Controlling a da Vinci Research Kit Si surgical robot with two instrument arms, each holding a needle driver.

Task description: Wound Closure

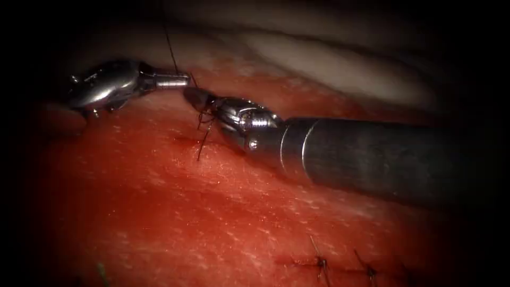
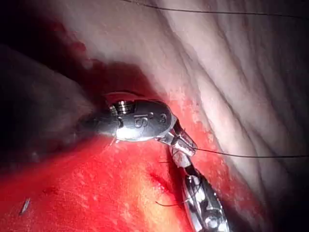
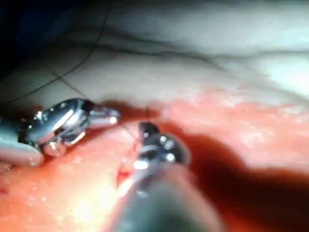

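Note:
On the red tissue [image 1: 159, 212] my left tool [image 1: 178, 80] lies at the upper left with its jaws shut on the thread [image 1: 169, 45], which runs up and away from them. Its jaws [image 2: 181, 146] also hold the taut thread [image 2: 251, 155] in the left wrist view. My right tool [image 1: 194, 98] comes in from the right, its tip just below the left tool's jaws. Its dark jaws are together, with thread wound around them and a short tail [image 1: 202, 144] hanging down to the stitch site at the cut [image 1: 186, 140]. In the right wrist view the two tips [image 3: 113, 116] [image 3: 147, 128] nearly touch.
Two finished stitches [image 1: 320, 262] [image 1: 368, 271] sit at the lower right of the tissue. Pale fatty tissue [image 1: 340, 64] rises behind the tools. The right tool's thick shaft [image 1: 382, 157] crosses the right half low over the surface.

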